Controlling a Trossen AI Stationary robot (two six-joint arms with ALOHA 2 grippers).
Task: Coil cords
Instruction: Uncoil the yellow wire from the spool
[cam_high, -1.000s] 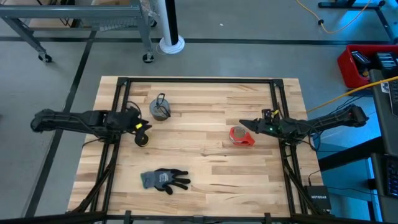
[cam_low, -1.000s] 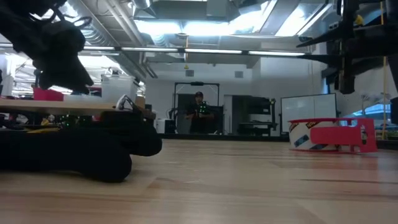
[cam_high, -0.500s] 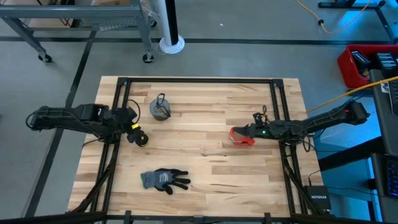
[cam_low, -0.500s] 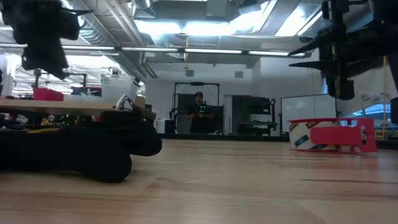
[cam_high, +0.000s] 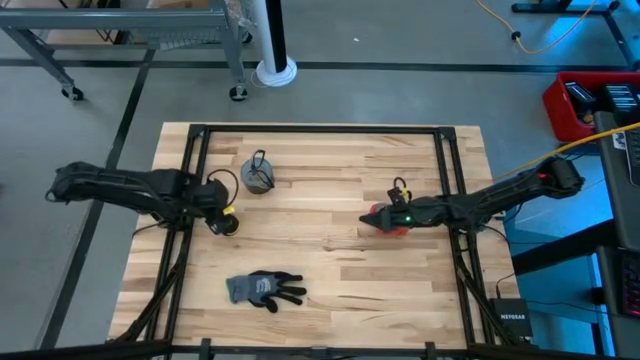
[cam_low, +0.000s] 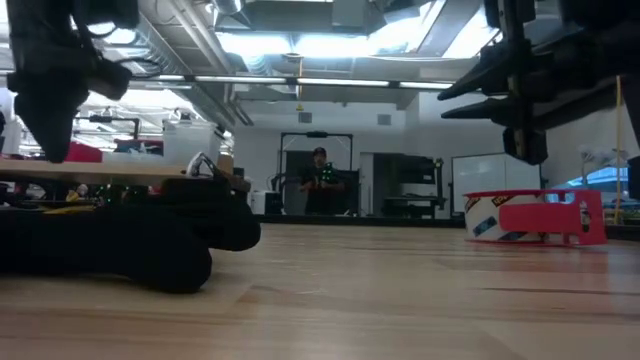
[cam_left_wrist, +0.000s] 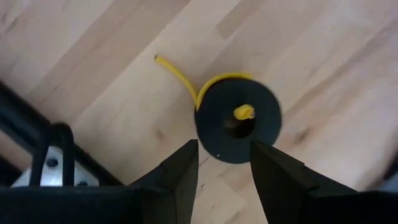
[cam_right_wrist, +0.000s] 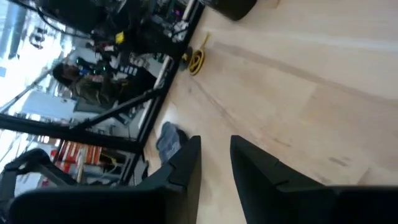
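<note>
The yellow cord (cam_left_wrist: 186, 84) is wound on a black spool (cam_left_wrist: 238, 121) that lies flat on the table, with one short yellow end sticking out. The spool also shows in the high view (cam_high: 228, 224). My left gripper (cam_left_wrist: 224, 158) is open just above and beside the spool, touching nothing; it also shows in the high view (cam_high: 218, 208). A thin black cord loop (cam_high: 260, 159) lies at the far side of the grey tape roll (cam_high: 258, 178). My right gripper (cam_high: 368, 218) is open and empty, hanging above the red tape roll (cam_low: 535, 215).
A grey and black glove (cam_high: 264, 288) lies near the table's front edge, left of the middle. A black frame of bars (cam_high: 320, 128) runs along the table's far, left and right sides. People and shelves show in the room behind the table.
My right gripper has gone toward the table's left edge, over the red tape roll, and has come down a little. My left gripper has drawn back a little toward the table's left edge and come down. The spool and the tape rolls have stayed put.
</note>
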